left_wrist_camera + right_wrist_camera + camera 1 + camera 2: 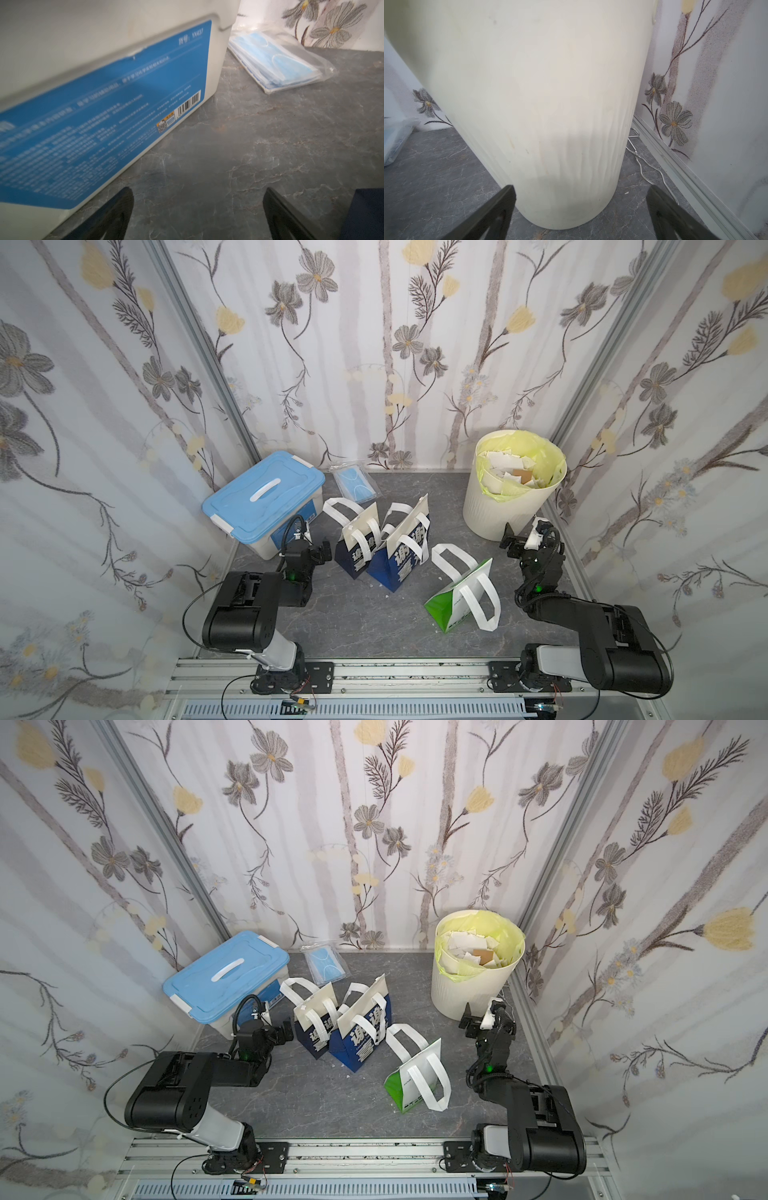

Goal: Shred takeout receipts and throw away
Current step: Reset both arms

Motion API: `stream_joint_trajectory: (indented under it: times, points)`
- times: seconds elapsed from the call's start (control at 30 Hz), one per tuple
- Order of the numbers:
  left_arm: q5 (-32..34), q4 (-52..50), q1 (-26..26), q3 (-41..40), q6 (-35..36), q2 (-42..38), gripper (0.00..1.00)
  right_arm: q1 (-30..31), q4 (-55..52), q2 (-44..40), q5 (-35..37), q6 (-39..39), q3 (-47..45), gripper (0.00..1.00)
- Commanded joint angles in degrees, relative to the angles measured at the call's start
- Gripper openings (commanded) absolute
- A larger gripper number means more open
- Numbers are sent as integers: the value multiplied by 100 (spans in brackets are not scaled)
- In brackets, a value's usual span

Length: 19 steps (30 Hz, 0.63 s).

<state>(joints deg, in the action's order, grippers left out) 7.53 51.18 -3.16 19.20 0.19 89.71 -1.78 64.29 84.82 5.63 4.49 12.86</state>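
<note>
The left gripper [197, 193] is hanging spread wide beside the box [83, 52], whose blue label is showing "YX437" and a barcode, the finer print blurring out. The right gripper [581, 191] is gaping empty, facing the bin [539, 104]. The receipts [505, 472] are lying as torn white scraps inside that yellow-lined bin. The blue bags [395, 572] are showing big white Chinese characters.

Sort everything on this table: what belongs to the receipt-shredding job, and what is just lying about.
Job:
- torn white paper pieces, already in the bin
- waste bin
- maybe the two dark blue bags and the green-and-white bag; no whole receipt visible

Lying about:
- blue-lidded storage box
- mask packet
- metal wire
</note>
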Motion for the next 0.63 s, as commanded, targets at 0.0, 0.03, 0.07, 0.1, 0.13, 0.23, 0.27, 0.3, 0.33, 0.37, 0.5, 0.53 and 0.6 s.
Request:
stream_joint_trajectory:
  times: [0.0, 0.03, 0.07, 0.1, 0.13, 0.23, 0.27, 0.3, 0.33, 0.37, 0.5, 0.53, 0.6]
  points:
    - [405, 860, 17, -65, -77, 40, 100, 20, 345, -11, -69, 2, 15, 100]
    - [469, 838, 23, -57, -114, 27, 100, 20, 368, -7, -70, 1, 7, 100]
    - [495, 858, 26, -25, -91, 89, 100, 20, 354, -13, -69, 0, 21, 100]
    - [511, 666, 25, 61, -124, 45, 100, 20, 353, -9, -71, -1, 12, 100]
    - [578, 565, 28, 99, -166, 40, 100, 20, 348, -9, -67, -1, 15, 100]
    - [648, 511, 35, 147, -186, 60, 100, 28, 337, 0, -62, 6, 25, 100]
    - [652, 522, 34, 149, -177, 65, 100, 27, 306, 19, -60, 0, 47, 100]
    - [660, 482, 35, 159, -186, 54, 100, 29, 275, 46, -68, 3, 76, 100]
    - [669, 504, 30, 155, -186, 68, 100, 29, 213, 80, -72, 3, 133, 100]
    - [670, 488, 35, 154, -186, 64, 100, 13, 184, 88, -94, 8, 153, 100]
    - [666, 482, 35, 158, -181, 64, 100, 11, 228, 50, -109, 15, 116, 100]
    - [671, 481, 35, 155, -186, 69, 100, 16, 264, 10, -115, 2, 78, 100]
    - [673, 482, 30, 156, -186, 66, 100, 11, 302, 0, -118, 4, 45, 100]
